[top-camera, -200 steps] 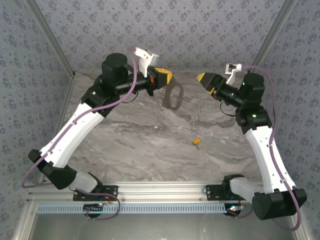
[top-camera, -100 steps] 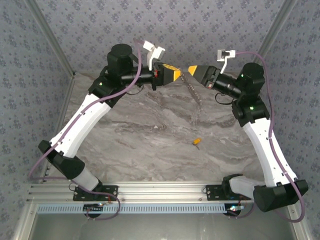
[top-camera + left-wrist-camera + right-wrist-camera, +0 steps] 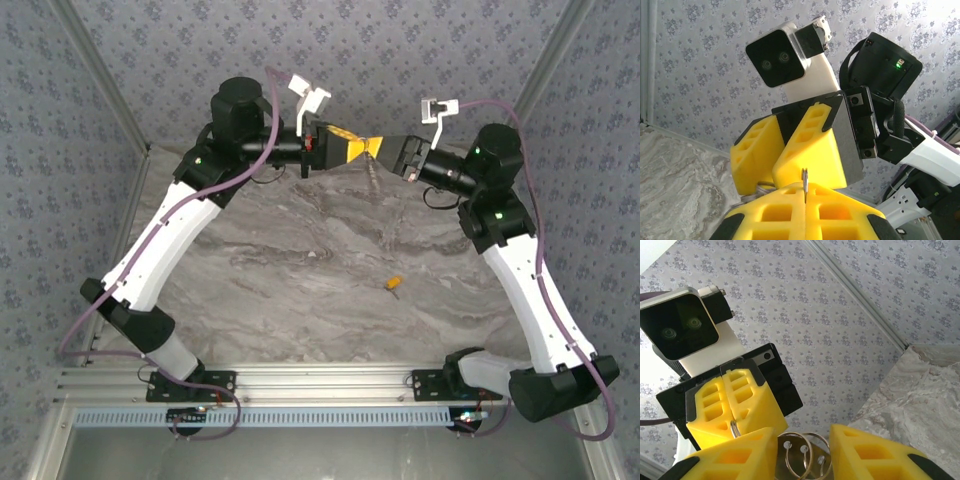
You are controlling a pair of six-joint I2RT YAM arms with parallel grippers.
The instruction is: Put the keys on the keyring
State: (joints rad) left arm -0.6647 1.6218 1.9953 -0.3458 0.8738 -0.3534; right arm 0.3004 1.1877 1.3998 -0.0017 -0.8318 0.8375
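High at the back of the table my left gripper (image 3: 362,147) is shut on the keyring (image 3: 372,172), which hangs below it, edge-on. From the left wrist its thin metal edge (image 3: 804,184) sticks up out of the closed yellow fingers (image 3: 840,215). My right gripper (image 3: 382,146) meets the left one tip to tip. Its jaws stand apart in the right wrist view, with the keyring's silvery loops (image 3: 801,456) and a holed grey plate in the gap; I cannot tell whether the pads touch them. One small yellow-headed key (image 3: 394,284) lies on the marble, far below both grippers.
The grey marble table (image 3: 280,270) is walled by patterned panels (image 3: 400,60) at the back and both sides. An aluminium rail (image 3: 320,385) with both arm bases runs along the near edge.
Both grippers have swung inward and now meet at the back. The keyring has turned from face-on to edge-on. The right jaws have narrowed around its loops.
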